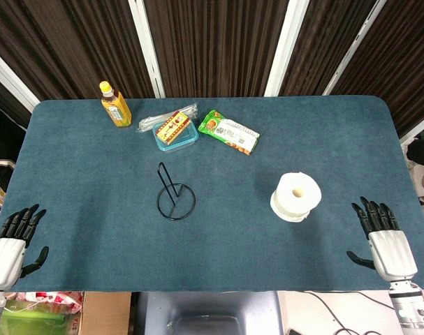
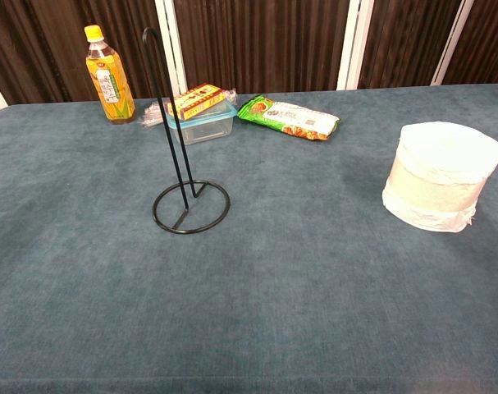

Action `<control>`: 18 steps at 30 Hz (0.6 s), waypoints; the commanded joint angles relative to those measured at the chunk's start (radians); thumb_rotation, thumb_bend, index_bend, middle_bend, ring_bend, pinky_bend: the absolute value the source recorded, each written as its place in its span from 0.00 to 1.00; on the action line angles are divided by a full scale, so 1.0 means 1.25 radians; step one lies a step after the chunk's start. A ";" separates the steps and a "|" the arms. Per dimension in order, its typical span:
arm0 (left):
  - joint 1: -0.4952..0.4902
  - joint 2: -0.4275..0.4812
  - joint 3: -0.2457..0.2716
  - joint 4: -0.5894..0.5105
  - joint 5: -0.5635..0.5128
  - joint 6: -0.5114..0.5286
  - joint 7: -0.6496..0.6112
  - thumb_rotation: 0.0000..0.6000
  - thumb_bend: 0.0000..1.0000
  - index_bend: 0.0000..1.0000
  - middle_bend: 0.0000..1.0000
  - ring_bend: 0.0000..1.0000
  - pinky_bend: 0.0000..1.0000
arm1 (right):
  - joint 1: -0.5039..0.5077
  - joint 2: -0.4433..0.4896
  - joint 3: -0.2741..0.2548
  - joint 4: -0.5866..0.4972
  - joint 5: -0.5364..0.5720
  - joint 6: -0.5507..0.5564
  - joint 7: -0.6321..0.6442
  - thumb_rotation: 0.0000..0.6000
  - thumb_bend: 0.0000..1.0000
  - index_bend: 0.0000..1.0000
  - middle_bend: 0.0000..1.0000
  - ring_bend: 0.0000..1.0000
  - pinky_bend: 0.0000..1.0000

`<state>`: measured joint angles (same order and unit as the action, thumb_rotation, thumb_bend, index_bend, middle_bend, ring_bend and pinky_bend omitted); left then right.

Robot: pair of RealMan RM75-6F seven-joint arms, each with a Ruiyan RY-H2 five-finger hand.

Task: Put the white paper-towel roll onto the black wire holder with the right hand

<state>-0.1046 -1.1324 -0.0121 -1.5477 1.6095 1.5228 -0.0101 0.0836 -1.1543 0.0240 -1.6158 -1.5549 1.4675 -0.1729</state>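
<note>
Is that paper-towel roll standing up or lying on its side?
Standing upright. The paper-towel roll rests on its flat end on the table; the head view looks straight down into its core hole.

text: none legible | bottle (image 2: 106,74), box (image 2: 198,101), packet (image 2: 288,119) labels too small

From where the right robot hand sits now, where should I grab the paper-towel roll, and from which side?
Grip the paper-towel roll around its round side wall, coming in from its right, where the open right robot hand lies. The roll stands upright with its core hole facing up, so a side grasp probably leaves that hole free to drop over the wire holder.
</note>
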 commanded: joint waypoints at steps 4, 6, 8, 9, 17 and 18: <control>-0.014 -0.006 0.000 -0.007 -0.001 -0.022 -0.003 1.00 0.43 0.00 0.00 0.00 0.10 | 0.003 -0.005 0.002 0.023 -0.024 0.015 0.044 1.00 0.11 0.00 0.00 0.00 0.00; -0.016 -0.006 0.002 -0.007 0.001 -0.026 -0.005 1.00 0.43 0.00 0.00 0.00 0.10 | 0.012 -0.004 -0.002 0.024 -0.044 0.014 0.108 1.00 0.10 0.00 0.00 0.00 0.00; -0.022 -0.010 0.000 -0.001 0.000 -0.033 -0.013 1.00 0.43 0.00 0.00 0.00 0.10 | 0.033 -0.002 0.003 0.037 -0.065 0.004 0.172 1.00 0.10 0.00 0.00 0.00 0.00; -0.024 -0.011 0.000 0.002 -0.001 -0.034 -0.015 1.00 0.43 0.00 0.00 0.00 0.10 | 0.045 -0.002 0.010 0.043 -0.064 -0.006 0.189 1.00 0.10 0.00 0.00 0.00 0.00; -0.036 -0.019 -0.004 0.013 -0.018 -0.057 -0.019 1.00 0.43 0.00 0.00 0.00 0.10 | 0.196 0.012 0.083 0.083 0.031 -0.230 0.393 1.00 0.10 0.00 0.00 0.00 0.00; -0.035 -0.018 -0.005 0.013 -0.025 -0.059 -0.018 1.00 0.43 0.00 0.00 0.00 0.11 | 0.208 0.011 0.088 0.096 0.037 -0.247 0.407 1.00 0.10 0.00 0.00 0.00 0.00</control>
<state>-0.1483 -1.1557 -0.0171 -1.5322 1.5844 1.4524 -0.0339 0.2698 -1.1485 0.0969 -1.5335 -1.5560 1.2555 0.2425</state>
